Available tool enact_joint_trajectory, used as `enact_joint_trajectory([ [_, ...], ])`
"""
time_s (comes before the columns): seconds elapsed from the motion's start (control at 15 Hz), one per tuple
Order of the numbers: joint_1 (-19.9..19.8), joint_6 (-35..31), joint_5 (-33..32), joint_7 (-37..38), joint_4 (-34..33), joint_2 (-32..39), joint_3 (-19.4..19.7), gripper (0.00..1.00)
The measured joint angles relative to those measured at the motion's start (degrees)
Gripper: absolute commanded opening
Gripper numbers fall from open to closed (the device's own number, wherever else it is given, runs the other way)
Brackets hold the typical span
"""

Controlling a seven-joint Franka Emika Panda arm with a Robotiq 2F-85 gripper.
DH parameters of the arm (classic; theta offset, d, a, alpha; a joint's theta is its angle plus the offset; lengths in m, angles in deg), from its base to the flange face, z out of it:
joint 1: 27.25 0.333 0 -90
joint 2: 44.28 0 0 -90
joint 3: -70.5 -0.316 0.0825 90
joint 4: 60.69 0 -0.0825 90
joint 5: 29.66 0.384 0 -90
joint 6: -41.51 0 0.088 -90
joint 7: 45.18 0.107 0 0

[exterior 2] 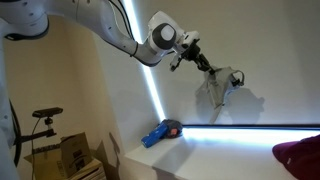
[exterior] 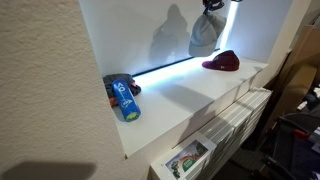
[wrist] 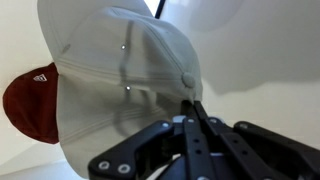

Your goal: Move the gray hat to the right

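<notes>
1. A blue can (exterior: 124, 100) lies on its side at the left end of the white shelf (exterior: 195, 98). Both exterior views show it, the can (exterior 2: 158, 133) lying close to the lit back edge.
2. A bright light strip (exterior: 172, 68) runs along the back of the shelf where it meets the white wall (exterior: 130, 30).
3. The robot arm (exterior 2: 105, 28) reaches in from the upper left in an exterior view and ends at the gripper (exterior 2: 222, 78).
4. The gripper (wrist: 190, 102) is pinched narrow on the crown of the gray hat (wrist: 120, 70), beside its top button.
5. The gray hat (exterior: 204, 36) hangs in the air from the claw, clear of the shelf and in front of the wall. It is above and slightly left of the other cap.
6. A maroon cap (exterior: 222, 62) rests on the shelf at the right. In the wrist view the maroon cap (wrist: 28, 100) shows past the gray hat's left edge.
</notes>
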Motion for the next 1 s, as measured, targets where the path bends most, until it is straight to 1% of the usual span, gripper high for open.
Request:
enact_joint_trajectory([
  [0.07, 0.0, 0.0, 0.0, 0.0, 0.0, 0.0, 0.0, 0.35],
  [0.2, 0.1, 0.0, 0.0, 0.0, 0.0, 0.0, 0.0, 0.49],
  [0.27, 0.1, 0.0, 0.0, 0.0, 0.0, 0.0, 0.0, 0.13],
  [0.33, 0.2, 0.0, -0.1, 0.0, 0.0, 0.0, 0.0, 0.62],
  [0.4, 0.2, 0.0, -0.1, 0.1, 0.0, 0.0, 0.0, 0.64],
  [0.47, 0.2, 0.0, -0.2, 0.4, 0.0, 0.0, 0.0, 0.44],
  [0.6, 0.2, 0.0, -0.2, 0.4, 0.0, 0.0, 0.0, 0.59],
  [0.67, 0.2, 0.0, -0.2, 0.4, 0.0, 0.0, 0.0, 0.64],
  [1.0, 0.2, 0.0, -0.2, 0.4, 0.0, 0.0, 0.0, 0.64],
])
